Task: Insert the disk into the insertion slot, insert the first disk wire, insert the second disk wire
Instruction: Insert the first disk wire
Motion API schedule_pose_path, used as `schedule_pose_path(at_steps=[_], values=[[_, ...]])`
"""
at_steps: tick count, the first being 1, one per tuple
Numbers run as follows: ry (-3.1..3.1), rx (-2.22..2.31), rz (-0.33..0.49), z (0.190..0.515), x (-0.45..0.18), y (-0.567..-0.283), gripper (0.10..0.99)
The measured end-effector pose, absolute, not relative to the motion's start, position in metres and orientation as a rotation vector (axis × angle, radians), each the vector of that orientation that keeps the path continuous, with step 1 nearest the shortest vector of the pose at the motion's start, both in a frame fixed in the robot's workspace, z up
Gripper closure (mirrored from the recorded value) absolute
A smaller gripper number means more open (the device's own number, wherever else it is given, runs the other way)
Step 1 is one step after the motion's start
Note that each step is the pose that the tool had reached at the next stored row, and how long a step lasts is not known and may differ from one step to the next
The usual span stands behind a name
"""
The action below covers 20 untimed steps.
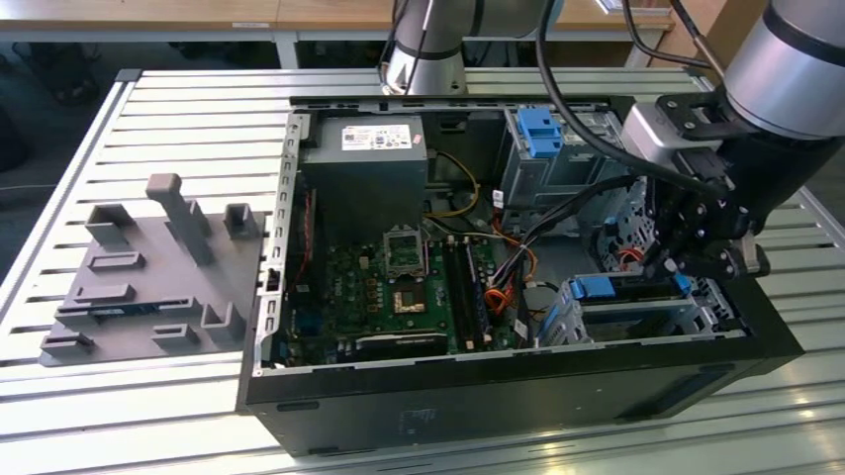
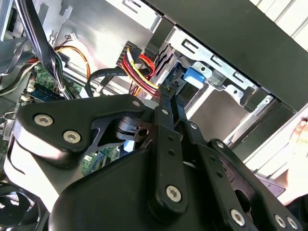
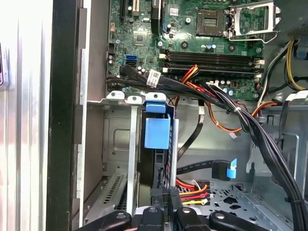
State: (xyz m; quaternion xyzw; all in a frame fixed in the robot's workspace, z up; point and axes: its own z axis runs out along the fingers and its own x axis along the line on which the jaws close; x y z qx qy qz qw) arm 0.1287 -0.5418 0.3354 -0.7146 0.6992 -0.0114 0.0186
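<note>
Over the low bay toward the exterior view's right, the gripper [image 1: 687, 272] hangs with its jaws drawn nearly together at one end of the disk [image 1: 634, 290]. In the first wrist view it sits right at the disk's near edge. I cannot tell whether it pinches that edge or only presses on it.

The disk stands edge-on between the silver rails of the slot [image 3: 118, 139], with its blue frame showing at the far end. It looks seated, or very nearly so, and I judge the first step done or almost done.

Just beside the slot, a black cable [image 3: 230, 169] with a blue plug lies loose on the case floor, apart from the disk. A bundle of red and yellow wires [image 3: 192, 188] lies close by, its end hidden behind the gripper. Neither seems joined to the disk, so both wire steps look to be left.

Farther out lie the green circuit board [image 3: 211, 48] and a taller cage [image 1: 541, 134] with a blue clip. The black case [image 1: 528, 396] lies open on a slatted table [image 1: 172, 109].
</note>
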Motion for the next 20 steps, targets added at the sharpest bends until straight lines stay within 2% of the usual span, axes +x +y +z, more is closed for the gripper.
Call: schedule_pose_path(at_steps=[20], values=[[2.183,-2.207,-0.036,0.3296,0.1287,-0.5436,0.918]])
